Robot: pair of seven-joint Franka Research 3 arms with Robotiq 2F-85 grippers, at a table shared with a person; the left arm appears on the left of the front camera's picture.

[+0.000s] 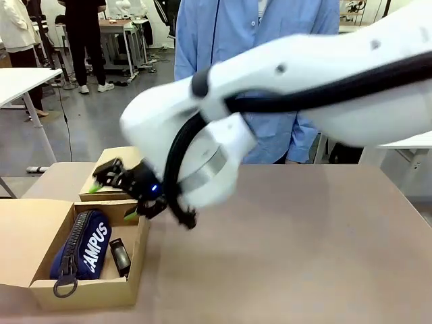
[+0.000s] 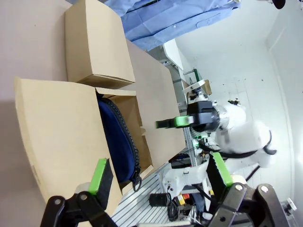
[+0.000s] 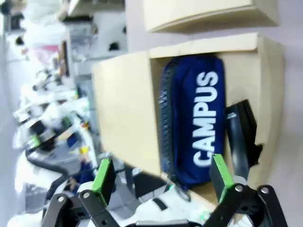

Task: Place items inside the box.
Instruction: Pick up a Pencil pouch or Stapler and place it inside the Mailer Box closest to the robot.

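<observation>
At the near left corner of the tabletop, you see the open cardboard box (image 1: 138, 253) with the navy "CAMPUS" pouch (image 1: 86, 251) lying inside along its left side. A black tool (image 1: 120, 256) lies just beside the pouch, against the box's right wall. The right wrist view shows the same pair, pouch and black tool touching side by side.

Your right gripper (image 1: 115, 201) reaches across the middle and hangs over the box's far right corner. Its green-padded fingers (image 3: 103, 174) are spread wide, with nothing between them.

Your left gripper (image 2: 160, 172) is also wide open and empty, facing the box from its outer side.

Beyond the box lies another cardboard piece (image 1: 111, 177); whether it is a flap or a separate box is unclear. A person in a blue shirt (image 1: 256, 40) stands at the far edge.
</observation>
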